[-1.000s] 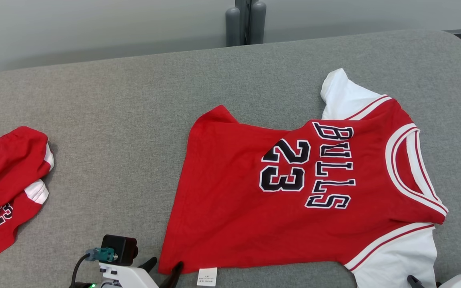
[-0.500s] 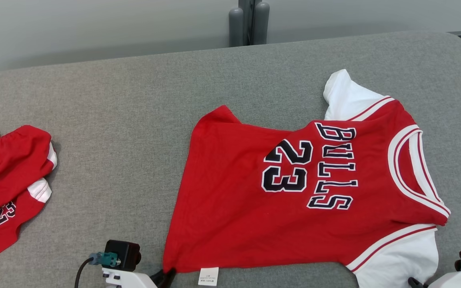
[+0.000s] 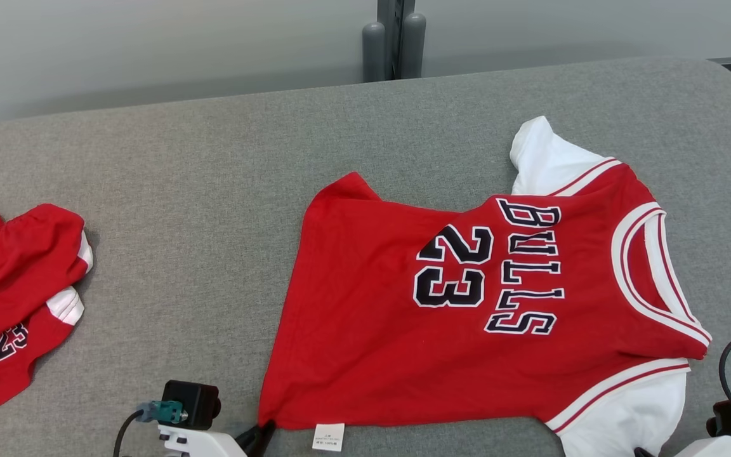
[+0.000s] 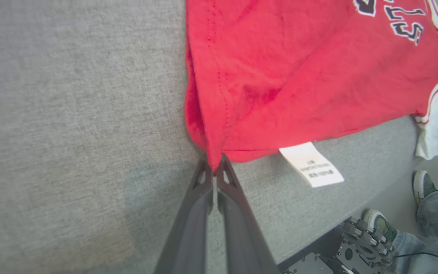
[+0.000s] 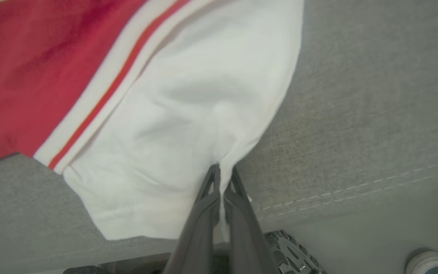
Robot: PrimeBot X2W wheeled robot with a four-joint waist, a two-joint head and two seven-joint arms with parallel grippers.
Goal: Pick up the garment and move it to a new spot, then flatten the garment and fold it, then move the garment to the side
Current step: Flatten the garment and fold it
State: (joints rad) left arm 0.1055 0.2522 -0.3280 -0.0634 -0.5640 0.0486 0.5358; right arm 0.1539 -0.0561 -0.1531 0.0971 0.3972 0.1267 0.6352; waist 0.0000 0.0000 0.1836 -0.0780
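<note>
The garment (image 3: 467,304) is a red jersey with "BULLS 23" in black and white sleeves, spread on the grey cushioned surface (image 3: 213,178), collar toward the right. My left gripper (image 3: 263,433) is shut on its near left hem corner; the left wrist view has that gripper (image 4: 214,172) pinching the red hem of the garment (image 4: 280,83). My right gripper (image 5: 222,172) is shut on the edge of the near white sleeve (image 5: 188,114). In the head view that sleeve (image 3: 632,412) lies at the lower right.
A second red piece of clothing (image 3: 10,298) lies bunched at the left edge. A white care label (image 3: 328,437) hangs from the near hem. The near edge of the surface is close below both grippers. A person's shoes (image 4: 424,186) stand on the floor.
Both grippers went from open to shut, the left on the hem corner, the right on the white sleeve. The head camera shifted slightly.
</note>
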